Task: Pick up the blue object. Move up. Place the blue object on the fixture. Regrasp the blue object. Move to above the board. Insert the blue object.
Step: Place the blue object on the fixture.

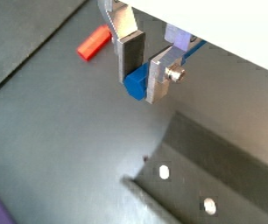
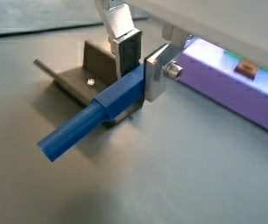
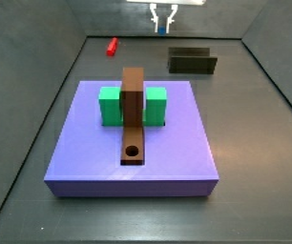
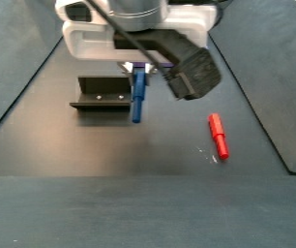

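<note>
I am holding my gripper (image 2: 140, 63) above the floor, its fingers (image 1: 130, 51) clamped on the blue object (image 2: 92, 119), which is hanging clear of the floor beside the fixture (image 4: 102, 97). In a side view the blue object (image 4: 137, 94) is pointing down. The red peg (image 4: 218, 135) is lying well apart from it, near the floor's edge. The board (image 3: 95, 160) is carrying the green block (image 3: 111, 105) and the brown bar (image 3: 134, 119).

On the dark floor (image 3: 34, 143): board (image 3: 85, 152) at centre, fixture (image 3: 192, 62) at 1 o'clock, red peg (image 3: 112, 46) at 11; end effector (image 3: 163, 27) above at 12.
</note>
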Tool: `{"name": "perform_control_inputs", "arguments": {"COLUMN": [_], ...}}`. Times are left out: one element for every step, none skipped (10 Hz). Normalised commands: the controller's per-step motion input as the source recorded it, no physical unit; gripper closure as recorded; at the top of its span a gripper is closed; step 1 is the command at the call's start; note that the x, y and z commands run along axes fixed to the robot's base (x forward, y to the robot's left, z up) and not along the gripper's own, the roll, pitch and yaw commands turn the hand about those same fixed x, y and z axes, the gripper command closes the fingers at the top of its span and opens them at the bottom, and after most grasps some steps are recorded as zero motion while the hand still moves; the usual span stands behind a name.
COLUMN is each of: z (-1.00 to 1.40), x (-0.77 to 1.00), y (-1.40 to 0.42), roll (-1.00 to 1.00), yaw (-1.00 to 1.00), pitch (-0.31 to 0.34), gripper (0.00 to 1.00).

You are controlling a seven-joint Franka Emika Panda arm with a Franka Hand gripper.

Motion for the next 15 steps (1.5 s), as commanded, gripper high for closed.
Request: {"name": "perform_control_inputs", "arguments": {"z": [0.11, 0.27, 0.39, 0.39, 0.37, 0.2, 0.1, 0.0, -0.26, -0.33, -0.35, -0.34, -0.32, -0.33, -0.33], "x": [0.9, 0.95, 0.95, 0.94, 0.95, 0.93, 0.9, 0.91, 0.96, 0.97, 0.95, 0.98, 1.0, 0.83, 0.49], "y": [-0.23, -0.23, -0.23, -0.22, -0.23, -0.32, -0.34, -0.29, -0.24, -0.29, -0.31, -0.31, -0.09, 0.03, 0.27], "roll": [-0.74, -0.8, -0.84, -0.85, -0.83, -0.66, -0.62, -0.6, -0.42, -0.17, -0.04, -0.01, 0.0, 0.0, 0.01], "yaw": [-0.12, -0.1, -0.13, -0.13, -0.11, -0.1, -0.09, -0.09, -0.11, -0.1, -0.11, -0.09, -0.11, -0.08, 0.0], "pitch": [0.063, 0.123, 0.171, 0.169, 0.166, 0.129, 0.037, 0.0, 0.0, -0.017, -0.077, -0.054, -0.009, 0.0, 0.0], "gripper": [1.0, 1.0, 1.0, 1.0, 1.0, 1.0, 1.0, 1.0, 1.0, 1.0, 1.0, 1.0, 1.0, 1.0, 1.0]}}
